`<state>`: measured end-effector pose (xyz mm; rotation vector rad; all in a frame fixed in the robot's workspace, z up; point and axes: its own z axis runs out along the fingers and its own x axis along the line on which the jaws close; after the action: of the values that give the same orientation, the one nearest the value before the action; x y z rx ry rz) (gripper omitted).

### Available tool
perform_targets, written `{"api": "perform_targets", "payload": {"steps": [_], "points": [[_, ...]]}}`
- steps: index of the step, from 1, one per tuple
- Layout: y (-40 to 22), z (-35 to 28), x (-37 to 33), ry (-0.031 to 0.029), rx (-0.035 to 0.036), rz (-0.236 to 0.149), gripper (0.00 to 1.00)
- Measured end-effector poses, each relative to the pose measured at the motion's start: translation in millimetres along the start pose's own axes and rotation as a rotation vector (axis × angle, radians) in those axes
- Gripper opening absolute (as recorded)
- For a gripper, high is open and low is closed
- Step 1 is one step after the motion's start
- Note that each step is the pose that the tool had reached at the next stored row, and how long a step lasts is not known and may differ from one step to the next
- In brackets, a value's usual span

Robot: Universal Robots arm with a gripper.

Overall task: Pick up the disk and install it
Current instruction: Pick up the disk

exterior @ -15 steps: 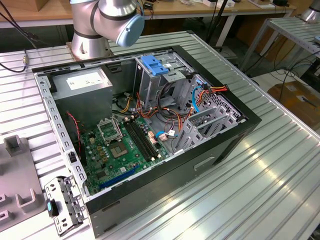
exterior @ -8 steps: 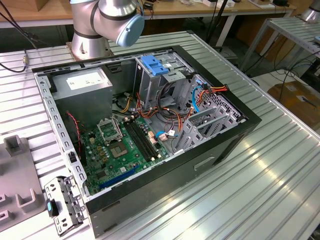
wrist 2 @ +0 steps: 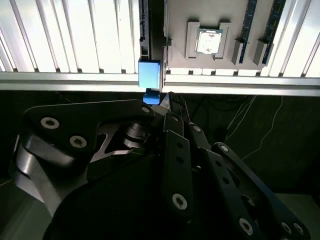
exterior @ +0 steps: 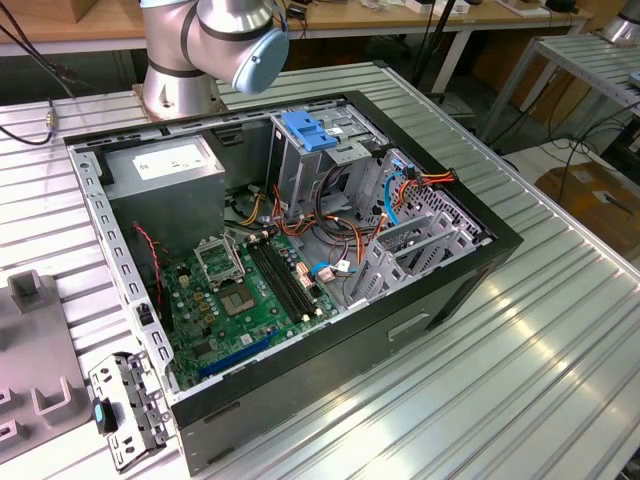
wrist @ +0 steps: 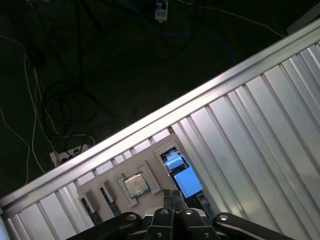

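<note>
The room is a workshop: wooden benches [exterior: 400,25] run along the back wall in the exterior view, and in the first wrist view a dark floor [wrist: 75,75] strewn with loose cables lies beyond the table's edge. A ribbed aluminium table [exterior: 540,330] carries everything. On it lies an open black computer case [exterior: 400,330], with its green motherboard [exterior: 230,300], a grey power-supply box [exterior: 165,165] and a metal drive cage topped by a blue latch [exterior: 308,130] exposed. The arm [exterior: 215,40] rises from its base behind the case.

At the table's edge sits a grey fixture tray [wrist 2: 220,60] with a processor chip [wrist 2: 207,41] in one recess. The disk [wrist 2: 149,74] seems to stand on edge in a slot just beside that recess; only its blue rail end and a thin dark side are plain in both wrist views. The gripper [wrist 2: 169,100] hangs above the tray near the blue end, fingers pressed together with nothing between them.
</note>
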<state>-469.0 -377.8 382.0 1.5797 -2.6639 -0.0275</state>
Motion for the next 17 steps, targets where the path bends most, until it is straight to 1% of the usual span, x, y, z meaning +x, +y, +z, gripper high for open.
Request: {"api": "perform_targets", "payload": {"steps": [1, 2, 5, 6, 7, 8, 11, 13, 17], "points": [[0.0, 0.0, 0.0, 0.0006, 0.0004, -0.015, 0.11], [0.0, 0.0, 0.0, 0.0017, 0.0014, -0.047, 0.11], [0.0, 0.0, 0.0, 0.0041, 0.0032, -0.109, 0.11], [0.0, 0.0, 0.0, 0.0047, 0.0036, -0.125, 0.11], [0.0, 0.0, 0.0, 0.0062, 0.0047, -0.162, 0.11], [0.0, 0.0, 0.0, 0.0072, 0.0055, -0.190, 0.11], [0.0, 0.0, 0.0, 0.0095, 0.0072, -0.246, 0.11], [0.1, 0.0, -0.2, 0.0117, 0.0084, -0.262, 0.11], [0.1, 0.0, -0.2, 0.0119, 0.0084, -0.262, 0.11]]}}
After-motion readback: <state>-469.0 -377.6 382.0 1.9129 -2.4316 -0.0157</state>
